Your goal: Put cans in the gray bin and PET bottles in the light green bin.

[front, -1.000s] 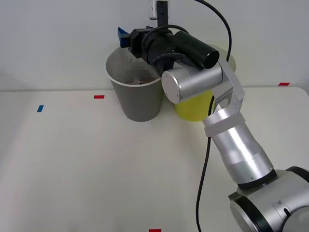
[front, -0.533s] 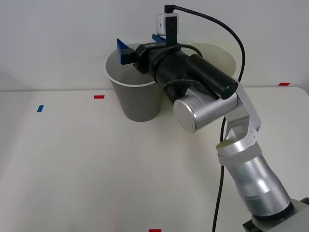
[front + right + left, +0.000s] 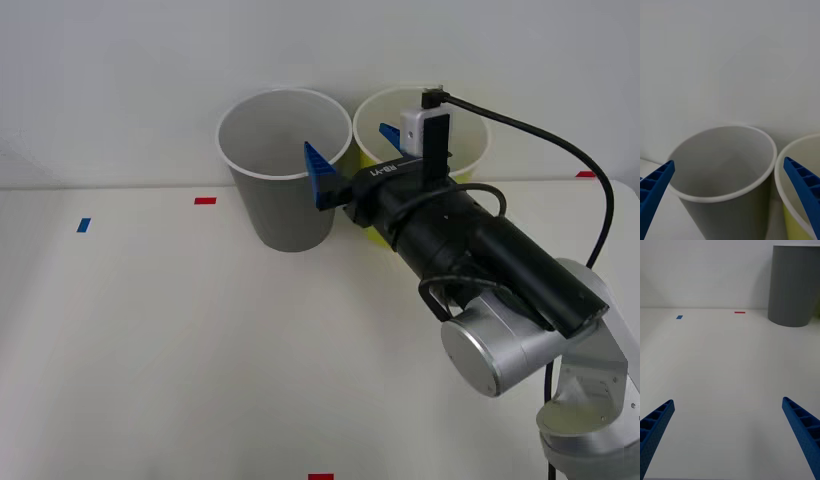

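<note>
The gray bin (image 3: pixel 283 205) stands upright at the back of the white table, and the light green bin (image 3: pixel 468 140) stands close beside it on its right. My right gripper (image 3: pixel 355 155) hovers open and empty just in front of both rims, between the two bins. The right wrist view looks into the gray bin (image 3: pixel 722 168), whose pale inside wall shows with nothing visible in it, and catches the light green bin (image 3: pixel 799 213) at the edge; the right gripper (image 3: pixel 729 163) holds nothing there. My left gripper (image 3: pixel 728 402) is open low over bare table, well short of the gray bin (image 3: pixel 795 285). Cans and PET bottles are out of view.
Small tape marks lie on the table (image 3: pixel 150 350): red (image 3: pixel 205 200), blue (image 3: pixel 83 225), red at the far right (image 3: pixel 588 174) and red at the front edge (image 3: pixel 320 477). A white wall rises right behind the bins.
My right arm has drawn back from over the gray bin, toward the robot and to the right. Its fingers were open throughout.
</note>
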`<action>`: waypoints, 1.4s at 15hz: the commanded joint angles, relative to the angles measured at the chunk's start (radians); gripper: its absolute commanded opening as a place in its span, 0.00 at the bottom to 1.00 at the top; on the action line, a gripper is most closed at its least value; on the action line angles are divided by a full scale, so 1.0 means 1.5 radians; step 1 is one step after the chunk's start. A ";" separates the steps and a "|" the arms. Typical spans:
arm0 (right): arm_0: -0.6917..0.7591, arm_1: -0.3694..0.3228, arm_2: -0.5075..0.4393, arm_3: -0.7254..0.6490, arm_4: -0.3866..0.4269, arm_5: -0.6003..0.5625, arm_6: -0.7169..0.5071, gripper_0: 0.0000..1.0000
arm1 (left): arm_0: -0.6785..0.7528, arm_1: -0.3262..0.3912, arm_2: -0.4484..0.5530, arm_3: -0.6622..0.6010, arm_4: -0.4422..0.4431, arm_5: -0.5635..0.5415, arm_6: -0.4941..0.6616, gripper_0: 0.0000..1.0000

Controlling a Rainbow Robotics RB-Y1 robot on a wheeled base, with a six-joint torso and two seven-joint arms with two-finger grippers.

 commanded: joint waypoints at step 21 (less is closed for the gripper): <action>0.346 0.066 -0.034 0.108 0.094 -0.357 0.025 1.00 | 0.000 0.000 0.000 0.000 0.000 0.000 0.000 1.00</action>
